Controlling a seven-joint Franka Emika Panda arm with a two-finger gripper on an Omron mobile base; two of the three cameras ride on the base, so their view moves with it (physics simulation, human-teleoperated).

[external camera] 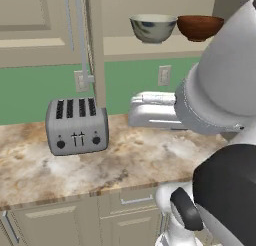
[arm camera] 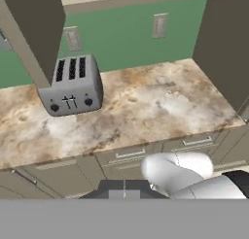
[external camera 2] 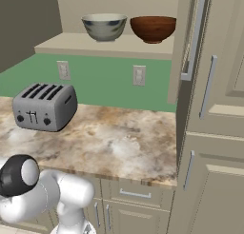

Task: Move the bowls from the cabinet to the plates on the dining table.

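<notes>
The cabinet stands open, its door point(external camera: 96, 45) swung out with a long silver handle point(external camera: 82, 40). On its shelf point(external camera 2: 71, 42) two bowls stand side by side: a grey-white mottled one point(external camera: 153, 28) point(external camera 2: 104, 26) and a reddish-brown one point(external camera: 200, 27) point(external camera 2: 153, 28) to its right. My gripper point(arm camera: 124, 189) is shut and holds nothing. It hangs back from the worktop, about level with the bowls' shelf or higher, looking down at the counter. The plates and the dining table are out of view.
A silver four-slot toaster point(external camera: 76, 126) point(external camera 2: 44, 106) point(arm camera: 73, 85) sits on the stone worktop point(external camera: 145, 160) under the open door. Wall outlets point(external camera 2: 138, 75) dot the green backsplash. Drawers point(arm camera: 129, 155) run below the counter, and a tall beige unit point(external camera 2: 209, 133) closes the right side.
</notes>
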